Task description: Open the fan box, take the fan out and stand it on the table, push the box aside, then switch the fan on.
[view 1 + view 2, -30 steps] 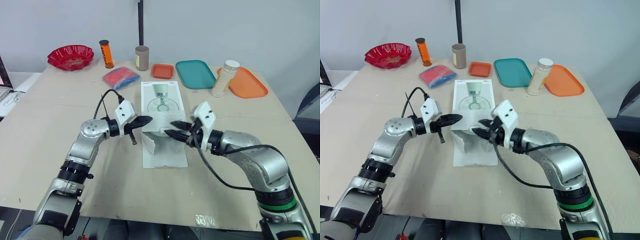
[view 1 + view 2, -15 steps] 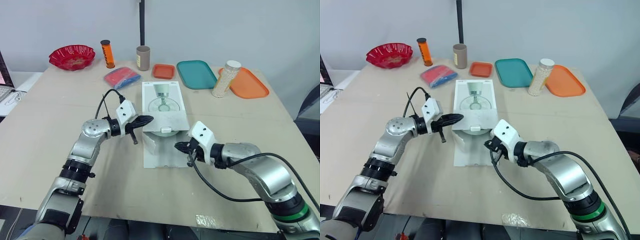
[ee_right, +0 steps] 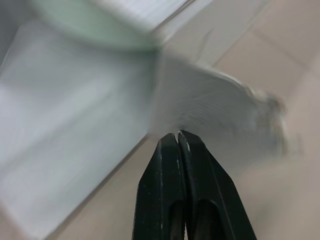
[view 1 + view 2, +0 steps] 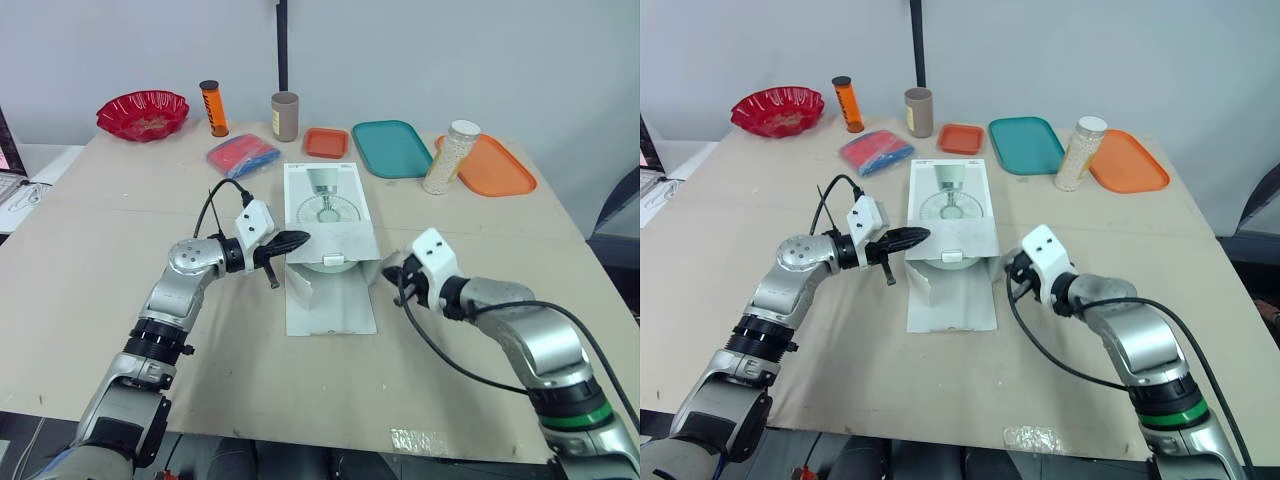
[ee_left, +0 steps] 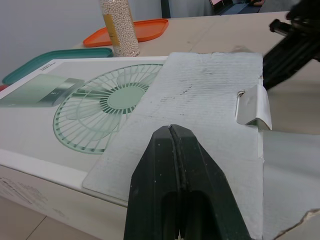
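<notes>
Left claw point(image 4: 297, 240) clenched empty at box point(image 4: 325, 195) edge, right claw point(image 4: 388, 272) clenched beside its open end

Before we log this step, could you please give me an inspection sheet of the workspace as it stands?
Surface: beige table, level.
Job's things: fan box lies flat at centre, its near-end flaps open; the fan is not yet out.
Clutter: along the far side, red bowl, orange bottle, brown cup, blue-red packet, small orange tray, teal tray, bead jar, large orange tray.
Grippers: left gripper shut at the box's left edge; right gripper shut beside the right side flap.
Cables: left wrist cable loops upward; right wrist cable trails over the table.
Surroundings: grey wall, dark pole.
</notes>
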Tool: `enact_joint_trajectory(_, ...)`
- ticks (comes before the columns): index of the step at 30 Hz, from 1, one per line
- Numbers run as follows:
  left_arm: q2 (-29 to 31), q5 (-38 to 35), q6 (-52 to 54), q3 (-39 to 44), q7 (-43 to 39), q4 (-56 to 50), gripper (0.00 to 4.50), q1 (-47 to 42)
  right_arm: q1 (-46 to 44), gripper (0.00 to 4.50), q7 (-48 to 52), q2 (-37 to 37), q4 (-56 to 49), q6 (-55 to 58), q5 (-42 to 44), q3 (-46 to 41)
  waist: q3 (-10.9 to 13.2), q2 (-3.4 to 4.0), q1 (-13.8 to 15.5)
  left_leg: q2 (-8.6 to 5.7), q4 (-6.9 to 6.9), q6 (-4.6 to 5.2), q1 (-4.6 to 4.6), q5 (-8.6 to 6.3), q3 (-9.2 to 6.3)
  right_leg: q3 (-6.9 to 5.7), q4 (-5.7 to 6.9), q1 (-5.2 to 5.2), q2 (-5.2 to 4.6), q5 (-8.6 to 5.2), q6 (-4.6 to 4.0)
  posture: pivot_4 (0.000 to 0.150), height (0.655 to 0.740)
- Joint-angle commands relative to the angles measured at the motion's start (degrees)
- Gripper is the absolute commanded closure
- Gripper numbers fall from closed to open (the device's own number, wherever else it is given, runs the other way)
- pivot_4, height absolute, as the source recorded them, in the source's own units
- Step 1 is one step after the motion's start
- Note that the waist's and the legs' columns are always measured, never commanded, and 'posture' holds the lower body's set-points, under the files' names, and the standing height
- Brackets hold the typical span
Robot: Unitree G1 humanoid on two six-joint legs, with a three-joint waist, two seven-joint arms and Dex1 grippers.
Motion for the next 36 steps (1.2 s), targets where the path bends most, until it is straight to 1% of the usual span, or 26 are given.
enact_joint_trajectory(1,0.05,1.04,-0.1,-0.27,0.22,-0.37,4.5,0.52,-3.47,4.46,-3.04,2.66,3.79,-2.8,-2.67,-1.48,0.0,0.0,0.02,0.0,-0.01,0.0,0.0,0.0,0.0,0.0,-0.01,0.0,0.0,0.0,0.0,0.15,0.7389)
enact_joint_trajectory(4,0.01,1.13,-0.2,-0.33,0.33,-0.47,4.5,0.63,-4.68,4.46,-4.19,4.3,4.91,-2.83,-2.69,-1.42,0.0,-0.01,0.05,0.0,-0.02,0.01,-0.02,-0.01,0.0,0.0,-0.03,0.0,0.0,-0.01,0.01,0.15,0.7389)
enact_joint_trajectory(7,-0.01,1.23,-0.31,-0.28,0.54,-0.36,4.5,0.6,-4.42,4.46,-2.1,5.83,2.34,-2.59,0.06,-1.73,0.0,0.0,0.05,0.0,-0.02,0.01,-0.03,-0.01,0.0,0.0,-0.04,0.0,0.0,-0.01,0.01,0.15,0.7389)
enact_joint_trajectory(14,-0.36,1.63,-0.89,-0.31,0.88,0.5,4.5,0.32,-4.13,4.46,-0.8,7.78,0.31,-2.99,0.72,-1.68,0.0,0.0,0.03,0.0,-0.01,0.01,-0.02,0.0,0.0,0.0,-0.02,0.0,0.0,0.0,0.0,0.15,0.7389)
enact_joint_trajectory(23,-0.06,1.88,-1.26,-0.03,0.81,1.09,4.5,-0.05,-1.52,4.46,2.42,3.63,-1.28,-2.57,-0.47,-2.08,0.0,0.01,-0.1,0.0,-0.02,0.01,-0.01,-0.01,0.0,0.0,-0.01,0.0,0.0,-0.01,0.01,0.15,0.7389)
enact_joint_trajectory(27,0.27,1.95,-1.26,0.18,1.0,0.75,4.5,-0.14,0.77,4.46,7.62,-0.2,-4.96,-1.5,2.43,-3.36,0.0,0.01,-0.08,0.0,-0.02,0.01,-0.01,-0.01,0.0,0.0,-0.01,0.0,0.0,-0.01,0.01,0.15,0.7389)
enact_joint_trajectory(31,0.52,1.89,-1.34,0.31,1.06,0.55,4.5,-0.04,2.05,4.46,11.7,-2.35,-6.55,-1.52,4.73,-3.41,0.0,0.03,-0.15,0.0,-0.03,0.01,-0.01,-0.01,0.0,0.0,-0.02,0.0,0.01,-0.01,0.02,0.15,0.7389)
enact_joint_trajectory(36,0.78,1.96,-1.57,0.56,1.28,0.66,4.5,-0.55,0.7,4.46,13.44,-1.67,-6.94,-0.91,8.17,-5.0,0.0,0.02,-0.15,0.0,-0.02,0.01,-0.01,-0.01,0.0,0.0,-0.01,0.01,0.01,-0.01,0.01,0.15,0.7389)
